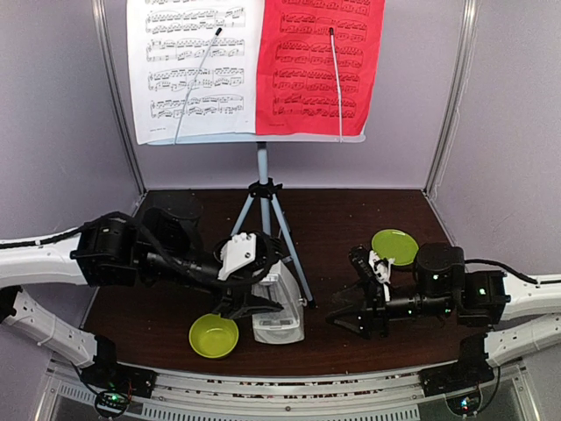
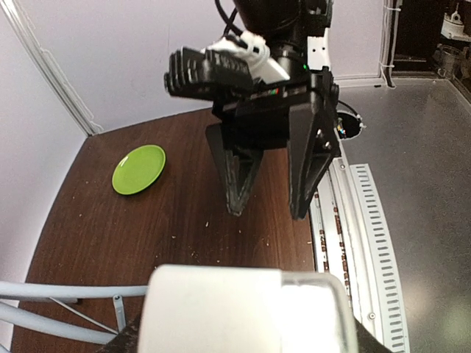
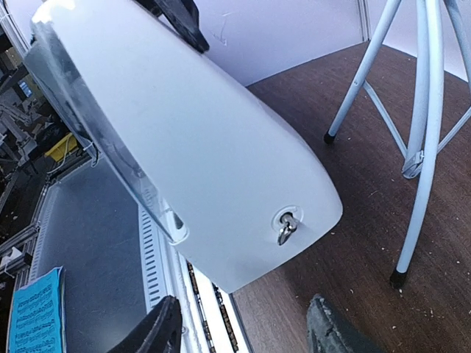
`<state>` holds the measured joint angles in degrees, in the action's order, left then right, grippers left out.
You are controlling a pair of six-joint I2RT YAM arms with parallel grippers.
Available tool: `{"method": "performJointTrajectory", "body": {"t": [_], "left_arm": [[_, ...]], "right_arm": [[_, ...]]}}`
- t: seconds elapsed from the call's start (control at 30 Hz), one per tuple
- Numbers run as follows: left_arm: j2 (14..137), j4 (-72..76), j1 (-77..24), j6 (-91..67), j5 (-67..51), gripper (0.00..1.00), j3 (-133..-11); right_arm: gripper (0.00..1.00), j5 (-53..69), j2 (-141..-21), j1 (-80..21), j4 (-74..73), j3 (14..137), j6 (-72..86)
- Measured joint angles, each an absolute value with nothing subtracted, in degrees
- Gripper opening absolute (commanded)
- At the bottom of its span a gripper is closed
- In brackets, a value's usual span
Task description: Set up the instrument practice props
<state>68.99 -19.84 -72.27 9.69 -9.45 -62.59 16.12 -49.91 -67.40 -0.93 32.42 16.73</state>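
Gripping the cream metronome (image 1: 280, 320) in the left gripper (image 1: 259, 298), with the right gripper (image 2: 266, 212) spread and bare

Sits inside the left claw, beside the near legs of the music stand (image 1: 262, 162), left of the right claw and apart from it. Leans, long axis near to far: wider end toward the table (image 1: 149, 307) edge, narrow end toward the stand. Probably needs righting, left arm nearer
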Motion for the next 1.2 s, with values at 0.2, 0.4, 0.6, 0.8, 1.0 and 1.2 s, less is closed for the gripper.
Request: {"method": "performJointTrajectory", "body": {"t": [0.2,0.4,0.6,0.8,1.0,1.2], "left_arm": [[68.9,-21.7,-72.9,12.2,-10.1,0.23,-65.3],[68.9,-22.6,-73.0,12.8,-10.2,0.23,-65.3],[68.9,-22.9,-73.4,13.0,-10.4,0.23,-65.3],[69.0,-23.2,-73.6,13.2,-10.8,0.22,-65.9],[69.0,-24.0,-73.6,13.4,-10.7,0.22,-67.0],[69.0,-24.3,-73.6,13.5,-10.7,0.21,-67.1]], "right_arm": [[0.55,13.2,-54.6,-69.6,-0.2,34.7,14.2],[0.47,10.7,-59.3,-71.2,2.2,36.3,13.8],[0.4,8.3,-61.7,-71.4,5.0,36.4,13.8],[0.28,7.0,-63.4,-71.4,6.3,37.3,13.6],[0.17,4.9,-64.1,-71.4,6.7,37.6,13.1],[0.15,4.1,-64.1,-71.4,6.7,37.6,11.0]]}}
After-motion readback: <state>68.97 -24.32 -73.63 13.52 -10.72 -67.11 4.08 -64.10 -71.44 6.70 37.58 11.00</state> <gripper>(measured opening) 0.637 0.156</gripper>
